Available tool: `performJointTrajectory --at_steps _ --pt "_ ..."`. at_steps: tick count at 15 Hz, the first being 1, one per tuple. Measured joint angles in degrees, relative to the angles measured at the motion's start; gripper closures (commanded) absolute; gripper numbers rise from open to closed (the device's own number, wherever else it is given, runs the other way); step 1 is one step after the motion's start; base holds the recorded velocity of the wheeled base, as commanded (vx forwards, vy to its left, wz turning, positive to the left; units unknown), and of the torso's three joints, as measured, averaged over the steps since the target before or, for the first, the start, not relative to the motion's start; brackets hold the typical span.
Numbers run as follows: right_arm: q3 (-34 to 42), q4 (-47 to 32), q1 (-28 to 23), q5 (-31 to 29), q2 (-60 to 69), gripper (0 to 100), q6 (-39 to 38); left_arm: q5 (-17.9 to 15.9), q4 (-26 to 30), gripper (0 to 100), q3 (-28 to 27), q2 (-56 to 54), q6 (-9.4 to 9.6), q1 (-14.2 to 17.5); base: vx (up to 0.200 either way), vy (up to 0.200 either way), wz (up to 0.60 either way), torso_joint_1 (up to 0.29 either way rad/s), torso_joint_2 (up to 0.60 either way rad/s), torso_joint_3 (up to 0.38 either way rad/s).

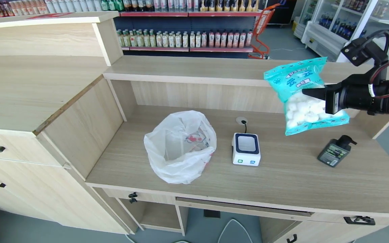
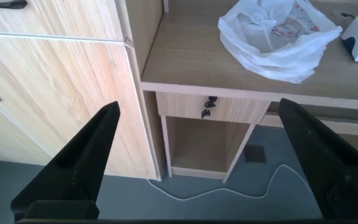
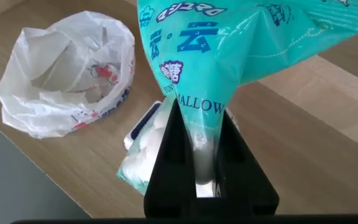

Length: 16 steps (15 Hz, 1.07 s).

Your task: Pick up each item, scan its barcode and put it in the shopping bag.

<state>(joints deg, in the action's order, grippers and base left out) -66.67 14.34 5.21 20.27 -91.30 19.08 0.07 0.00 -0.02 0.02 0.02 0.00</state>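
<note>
Teal plastic marshmallow packet [image 1: 302, 94] held aloft, right of the white box-shaped scanner [image 1: 246, 148].
The left gripper [image 2: 197, 109] is spread wide. The white plastic shopping bag [image 1: 180, 148] stands open. The packet, judged light, squashy and slippery, is pinched mid-body by the right gripper [image 1: 312, 93].

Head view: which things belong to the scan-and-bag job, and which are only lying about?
Job: marshmallow packet held in the right hand, scanner, shopping bag, pump bottle lying on the counter.
Not the job: shelved bottles, orange trolley, drinks fridge.
</note>
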Motion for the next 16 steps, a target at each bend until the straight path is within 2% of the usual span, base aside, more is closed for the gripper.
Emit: performJointTrajectory --at_steps 5,9,12,16 --pt "0.0 4.27 2.43 -0.05 -1.84 100 -0.2 0.0 0.02 0 0.0 0.0 0.0 0.0 0.0 0.0 0.6 -0.151 0.37 0.223" --pt "-0.09 7.34 2.45 0.15 -6.72 100 -4.74 0.02 0.02 0 -0.02 0.0 0.0 -0.02 0.0 0.0 0.0 -0.087 0.24 0.143" --pt "-0.13 15.01 2.12 0.04 -12.51 100 -10.15 -0.02 0.0 0 -0.02 0.0 0.0 0.0 0.0 0.0 0.0 0.0 0.0 0.0" --pt "-0.37 21.8 2.07 0.0 -19.07 100 -11.82 0.0 0.0 0 0.0 0.0 0.0 0.0 0.0 0.0 0.0 0.0 0.0 0.0"
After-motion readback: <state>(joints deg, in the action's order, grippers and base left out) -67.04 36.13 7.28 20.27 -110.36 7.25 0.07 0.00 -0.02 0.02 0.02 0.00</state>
